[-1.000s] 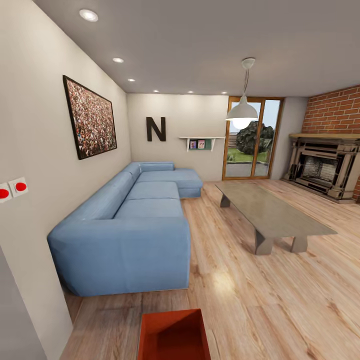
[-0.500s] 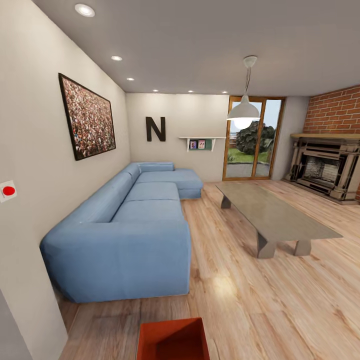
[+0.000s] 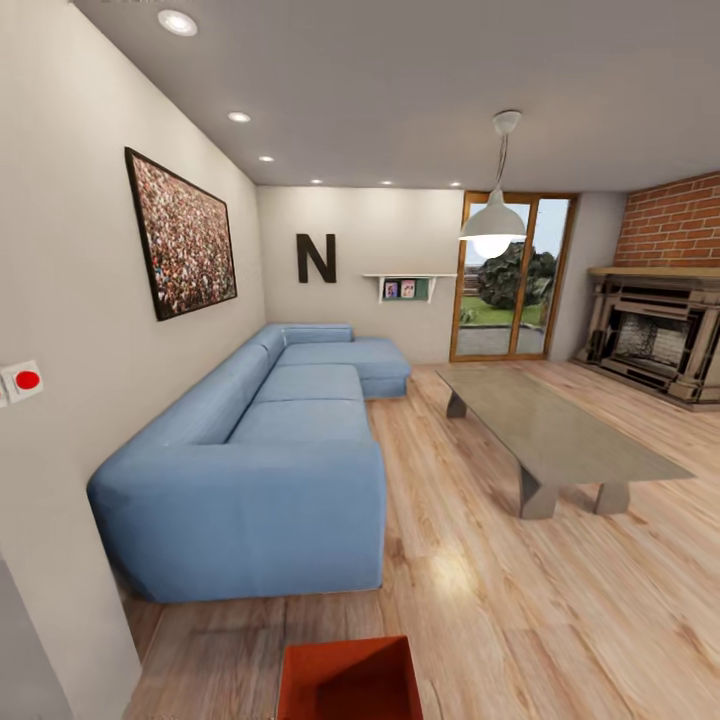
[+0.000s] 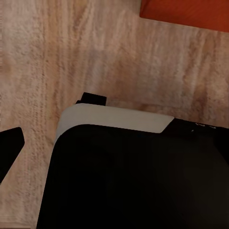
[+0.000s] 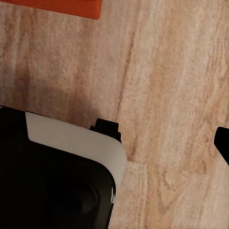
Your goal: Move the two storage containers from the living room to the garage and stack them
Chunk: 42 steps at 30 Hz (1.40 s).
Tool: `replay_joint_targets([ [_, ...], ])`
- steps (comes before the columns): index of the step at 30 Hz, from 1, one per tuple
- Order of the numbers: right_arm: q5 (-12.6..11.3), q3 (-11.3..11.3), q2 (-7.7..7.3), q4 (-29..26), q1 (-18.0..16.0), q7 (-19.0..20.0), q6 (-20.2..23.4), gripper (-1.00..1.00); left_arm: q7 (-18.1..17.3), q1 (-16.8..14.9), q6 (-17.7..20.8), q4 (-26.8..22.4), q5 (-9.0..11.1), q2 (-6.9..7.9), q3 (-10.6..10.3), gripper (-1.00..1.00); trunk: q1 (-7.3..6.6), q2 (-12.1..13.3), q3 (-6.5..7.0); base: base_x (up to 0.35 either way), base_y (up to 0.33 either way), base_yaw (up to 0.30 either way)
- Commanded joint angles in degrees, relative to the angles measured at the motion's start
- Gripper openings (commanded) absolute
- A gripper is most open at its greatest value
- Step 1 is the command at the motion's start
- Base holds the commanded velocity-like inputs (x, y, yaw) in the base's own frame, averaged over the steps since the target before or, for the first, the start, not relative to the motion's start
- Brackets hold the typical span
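A living room with a pale wood-plank floor [image 3: 520,610] and a blue sectional sofa [image 3: 270,450]: one orange-red storage container [image 3: 348,680] sits on the planks just in front of the sofa's near end, directly below you, long axis apparently pointing away. Neither arm looks nearer; both wrist views look down past the robot's dark base, catching a container edge [image 4: 188,13]. You cannot tell either jaw's state.

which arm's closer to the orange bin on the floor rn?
Left, but only narrowly, and I can't be sure. The orange bin sits on the wood floor just ahead of both arms. Each wrist view catches one edge of it, the left a bigger piece.
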Motion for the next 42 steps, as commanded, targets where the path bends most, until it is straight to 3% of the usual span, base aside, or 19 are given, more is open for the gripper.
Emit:
replay_joint_targets([
  [1, 0.15, 0.09, -0.03, 0.14, -0.07, 0.10, -0.32, 1.00, 0.04, -0.01, -0.13, -0.02, 0.29, -0.01, 0.02, 1.00, 0.00, -0.03, -0.06, 0.000, 0.000, 0.230],
  [8, 0.11, 0.06, -0.11, 0.14, -0.07, 0.09, -0.33, 1.00, 0.05, -0.01, -0.13, -0.02, 0.29, -0.05, 0.02, 1.00, 0.00, -0.03, -0.06, 0.000, 0.000, 0.158],
  [42, -0.28, -0.56, -0.19, 0.14, -0.07, 0.72, -0.65, 1.00, 0.12, -0.01, -0.13, -0.02, 0.30, 0.04, 0.02, 1.00, 0.00, -0.03, -0.55, 0.000, 0.000, 0.002],
])
